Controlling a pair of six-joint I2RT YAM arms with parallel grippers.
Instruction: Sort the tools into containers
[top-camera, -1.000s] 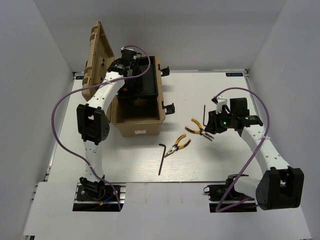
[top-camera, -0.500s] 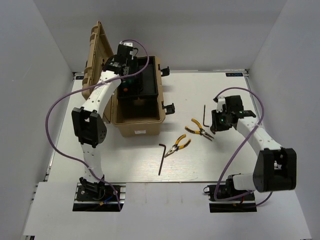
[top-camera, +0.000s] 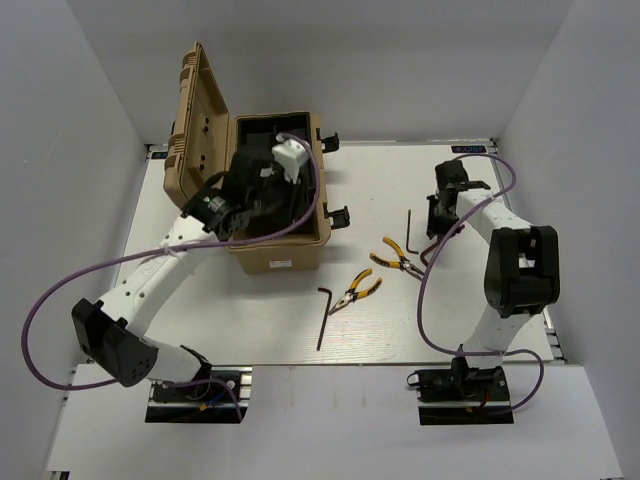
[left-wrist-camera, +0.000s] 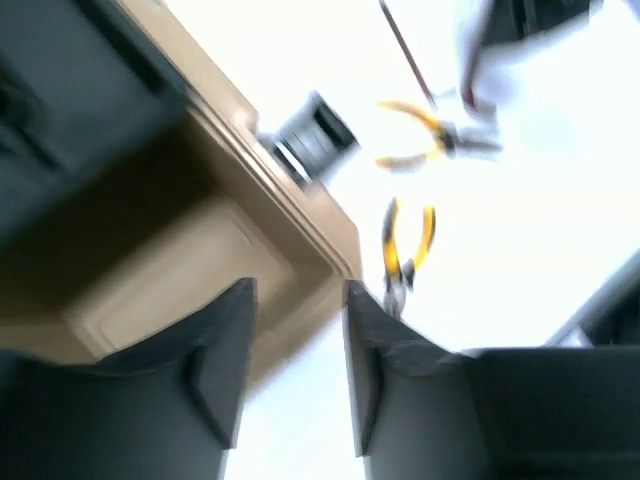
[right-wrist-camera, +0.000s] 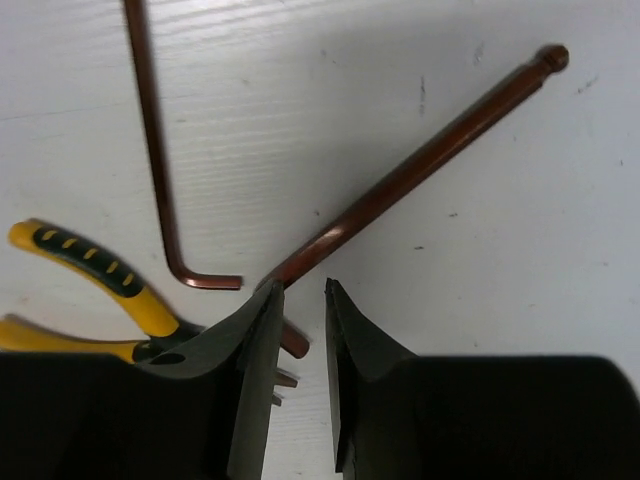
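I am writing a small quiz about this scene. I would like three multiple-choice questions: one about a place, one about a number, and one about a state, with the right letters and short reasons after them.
1. Where do the pliers lie?
A. inside the toolbox
B. on the table, to the right of the toolbox
C. on the floor

2. How many hex keys lie on the table in the top view?
A. none
B. three
C. four

3. How is the toolbox lid?
A. open, standing up
B. shut and latched
C. taken off

Answers:
1 B: both lie on the white surface outside the box.
2 B: one lies near the front edge and two farther back.
3 A: the lid stands at the box's left side, so the inside shows.
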